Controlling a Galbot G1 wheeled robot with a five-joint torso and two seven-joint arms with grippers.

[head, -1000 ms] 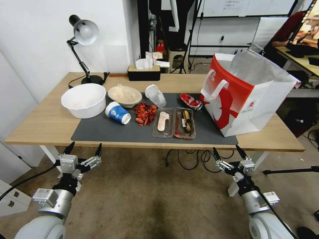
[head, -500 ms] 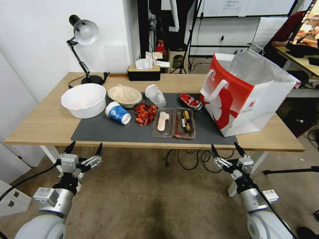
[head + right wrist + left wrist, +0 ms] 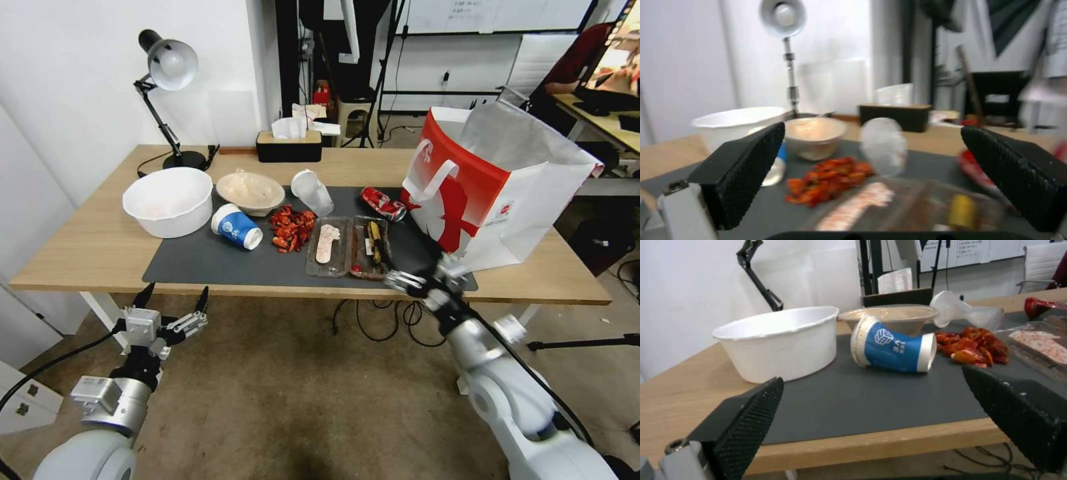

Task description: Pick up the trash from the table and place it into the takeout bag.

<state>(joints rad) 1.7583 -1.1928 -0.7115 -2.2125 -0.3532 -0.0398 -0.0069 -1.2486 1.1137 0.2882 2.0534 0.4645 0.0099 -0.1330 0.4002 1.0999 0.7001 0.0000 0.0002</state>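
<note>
Clear plastic trays [image 3: 349,247] of scraps lie just ahead of my right hand [image 3: 421,280], which is raised at the counter's [image 3: 80,253] near edge with fingers spread wide and nothing between them. The trays run lengthwise away from me on the grey mat [image 3: 220,260]. Beyond them lies the crushed red can [image 3: 383,203], with the takeout bag [image 3: 493,193] standing open to the right. My left hand [image 3: 171,315] is held in front of the counter edge, unclenched, farther from the trays.

Desk lamp [image 3: 168,67], black tissue box [image 3: 289,145], perhaps stool [image 3: 351,113] behind.
</note>
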